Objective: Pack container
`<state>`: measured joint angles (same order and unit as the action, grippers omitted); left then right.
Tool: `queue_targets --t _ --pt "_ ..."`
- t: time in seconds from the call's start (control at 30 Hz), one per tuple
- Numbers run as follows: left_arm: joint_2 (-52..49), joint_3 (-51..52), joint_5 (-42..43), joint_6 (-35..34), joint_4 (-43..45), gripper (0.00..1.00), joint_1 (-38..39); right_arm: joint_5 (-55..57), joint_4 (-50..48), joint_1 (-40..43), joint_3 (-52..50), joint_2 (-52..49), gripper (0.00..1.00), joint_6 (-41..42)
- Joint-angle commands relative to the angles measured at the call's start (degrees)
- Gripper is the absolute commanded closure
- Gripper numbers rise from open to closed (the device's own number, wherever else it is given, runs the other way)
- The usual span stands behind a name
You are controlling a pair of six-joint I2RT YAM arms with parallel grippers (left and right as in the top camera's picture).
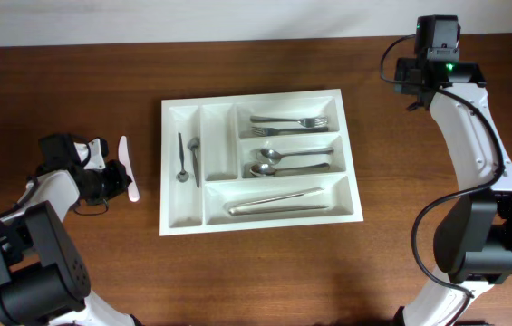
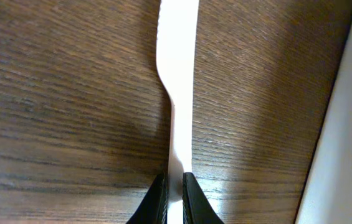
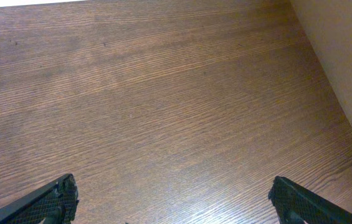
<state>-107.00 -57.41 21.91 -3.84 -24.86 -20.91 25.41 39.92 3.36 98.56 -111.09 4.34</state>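
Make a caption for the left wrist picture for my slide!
Left gripper shut on a white plastic knife over the wooden table, beside the container edge.

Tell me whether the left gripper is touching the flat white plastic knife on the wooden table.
Touching. In the left wrist view, the left gripper pinches the white plastic knife by its handle, no gap.

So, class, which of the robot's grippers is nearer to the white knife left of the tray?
Left. The left gripper is shut on the narrow end of the white knife, beside the tray. The right gripper hangs open over the table beyond the tray's other side.
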Motion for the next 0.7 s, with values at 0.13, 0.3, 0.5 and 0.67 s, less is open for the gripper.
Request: queue_targets --t 0.13,0.3,0.5,0.67 --pt "-6.5 4.2 -17.3 -3.3 -3.2 0.98 0.1 0.2 0.0 0.5 0.3 0.3 0.01 0.5" --pt "-6.5 4.2 -17.5 -3.9 -3.2 0.98 -0.3 0.2 0.0 0.5 0.3 0.3 0.01 0.5" --pt "-6.4 3.9 -16.8 -4.3 -1.8 0.98 -0.4 0.2 0.0 0.5 0.3 0.3 0.01 0.5" --pt "-6.4 1.7 -16.8 -4.3 -1.8 0.67 -0.4 0.2 0.0 0.5 0.3 0.3 0.01 0.5"
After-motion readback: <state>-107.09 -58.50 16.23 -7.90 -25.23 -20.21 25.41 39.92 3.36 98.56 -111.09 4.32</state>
